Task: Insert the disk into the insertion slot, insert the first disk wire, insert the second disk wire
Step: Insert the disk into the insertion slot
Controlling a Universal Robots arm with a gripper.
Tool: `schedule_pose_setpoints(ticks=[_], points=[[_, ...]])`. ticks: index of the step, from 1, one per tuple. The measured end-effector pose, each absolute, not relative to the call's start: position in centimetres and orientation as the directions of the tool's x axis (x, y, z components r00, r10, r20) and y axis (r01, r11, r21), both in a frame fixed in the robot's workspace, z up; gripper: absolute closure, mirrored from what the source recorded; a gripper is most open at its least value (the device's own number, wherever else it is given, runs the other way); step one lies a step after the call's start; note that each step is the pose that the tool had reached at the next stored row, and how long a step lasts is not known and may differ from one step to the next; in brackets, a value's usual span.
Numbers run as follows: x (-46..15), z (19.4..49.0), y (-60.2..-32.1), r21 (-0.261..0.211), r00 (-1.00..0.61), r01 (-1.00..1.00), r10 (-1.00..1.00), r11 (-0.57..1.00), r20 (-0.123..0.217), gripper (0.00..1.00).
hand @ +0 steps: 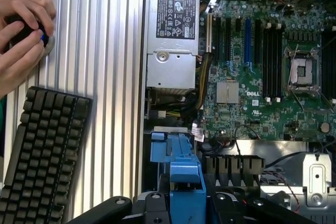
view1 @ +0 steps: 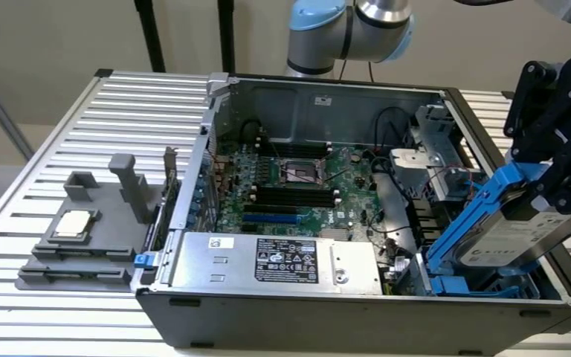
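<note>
Gripper (view1: 555,192), fingers clamped on the disk (view1: 517,239), holds it tilted, lower end at the insertion slot (view1: 469,286) in the open PC case (view1: 365,323), exterior view's right corner. Also in the case: motherboard (view1: 300,186) & silver power supply box (view1: 276,260). Outside it, a grey holder (view1: 87,245) carries a small silver chip (view1: 73,224).
</note>
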State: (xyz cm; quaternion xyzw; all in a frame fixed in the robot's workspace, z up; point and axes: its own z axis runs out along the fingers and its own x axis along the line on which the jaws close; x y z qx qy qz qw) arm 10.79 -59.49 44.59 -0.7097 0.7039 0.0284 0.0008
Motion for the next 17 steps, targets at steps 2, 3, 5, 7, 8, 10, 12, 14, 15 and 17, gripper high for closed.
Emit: schedule_pose_setpoints(ticks=[2, 3, 5, 7, 8, 10, 12, 14, 15, 17], points=[[10.79, 44.55, -59.5, 0.039, 0.009, -0.999, -0.999, -0.01, -0.042, 0.67], [10.79, 44.51, -59.5, 0.039, 0.009, -0.999, -0.999, -0.011, -0.043, 0.67], [10.79, 44.43, -59.53, 0.039, 0.012, -0.999, -0.999, -0.013, -0.044, 0.67], [10.8, 44.35, -59.53, 0.039, 0.015, -0.999, -0.999, -0.017, -0.045, 0.67], [10.8, 44.31, -59.54, 0.039, 0.017, -0.999, -0.999, -0.019, -0.046, 0.67], [10.79, 44.24, -59.54, 0.039, 0.02, -0.999, -0.999, -0.022, -0.047, 0.67], [10.79, 44.18, -59.54, 0.039, 0.024, -0.999, -0.999, -0.025, -0.049, 0.67], [10.79, 44.11, -59.54, 0.039, 0.026, -0.999, -0.998, -0.028, -0.051, 0.67], [10.79, 44.07, -59.54, 0.039, 0.028, -0.999, -0.998, -0.03, -0.052, 0.67], [10.79, 44.0, -59.54, 0.039, 0.031, -0.999, -0.998, -0.033, -0.054, 0.67]])
